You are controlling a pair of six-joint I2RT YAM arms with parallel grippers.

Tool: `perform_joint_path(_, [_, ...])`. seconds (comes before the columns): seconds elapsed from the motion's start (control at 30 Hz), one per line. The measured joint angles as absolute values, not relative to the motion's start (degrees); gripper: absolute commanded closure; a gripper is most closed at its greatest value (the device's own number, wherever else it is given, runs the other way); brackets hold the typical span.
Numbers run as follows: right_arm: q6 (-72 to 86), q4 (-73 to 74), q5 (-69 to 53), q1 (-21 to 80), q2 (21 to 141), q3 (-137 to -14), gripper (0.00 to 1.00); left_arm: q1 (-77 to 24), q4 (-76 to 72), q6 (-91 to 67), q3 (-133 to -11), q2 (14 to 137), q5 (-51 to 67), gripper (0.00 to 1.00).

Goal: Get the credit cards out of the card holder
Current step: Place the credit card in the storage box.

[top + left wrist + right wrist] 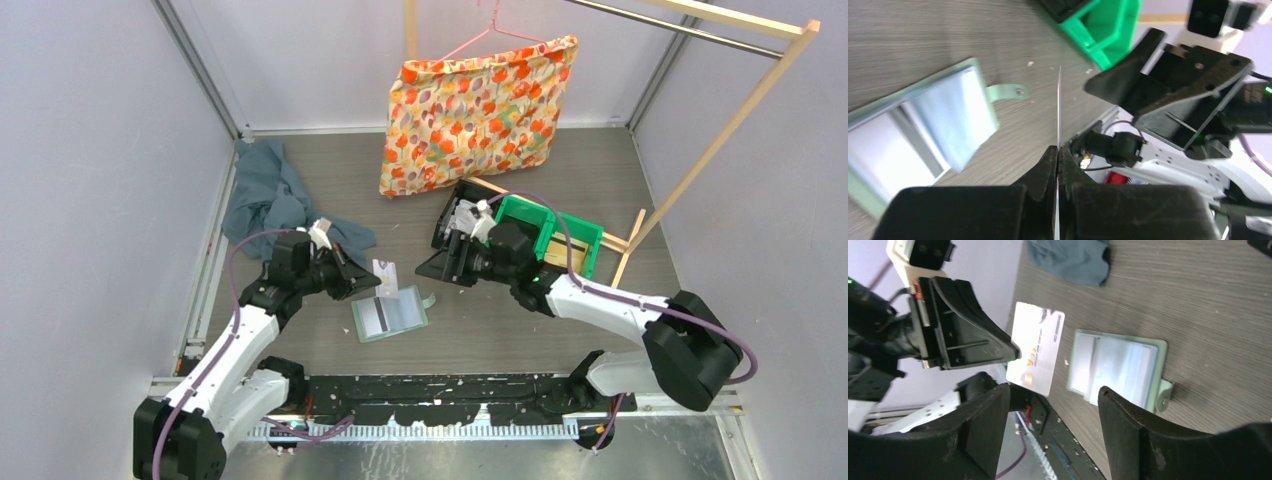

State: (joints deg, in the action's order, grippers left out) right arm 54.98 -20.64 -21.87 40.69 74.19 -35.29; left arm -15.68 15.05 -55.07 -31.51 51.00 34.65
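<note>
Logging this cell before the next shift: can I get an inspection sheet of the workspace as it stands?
Surface: grey wood-grain table, a few pale specks.
Job's things: card holder open flat; one credit card out of it, in the air; striped card in a pocket.
Clutter: blue-grey cloth, green bins, hanging floral pillow.
Grippers: left gripper shut on the credit card; right gripper open, empty.
Cables: purple cable along each arm, no tangles seen.
Surroundings: pale walls, wooden rack.
</note>
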Motion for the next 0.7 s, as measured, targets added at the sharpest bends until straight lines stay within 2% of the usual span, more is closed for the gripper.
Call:
perform_joint_path(0.27, [63.7, -33.7, -28.3, 40.1, 81.8, -35.2, 0.28, -15.7, 8.2, -55.5, -34.2, 54.2, 45.3, 1.0])
perform_joint_path(0.37, [65.1, -35.6, -29.3, 40.1, 83.6, -35.2, 0.32, -15.7, 7.0, -55.5, -34.7, 55.0, 47.8, 0.99])
perform_joint_path(0.53, [66.1, -37.4, -30.6, 40.1, 84.1, -35.3, 0.66, -15.7, 6.2, -55.5, -34.7, 55.7, 49.6, 1.0])
perform_joint_path(0.7, [66.8, -39.9, -31.5, 40.1, 84.1, -35.4, 0.95, -15.7, 6.3, -55.5, -34.7, 56.1, 49.7, 1.0])
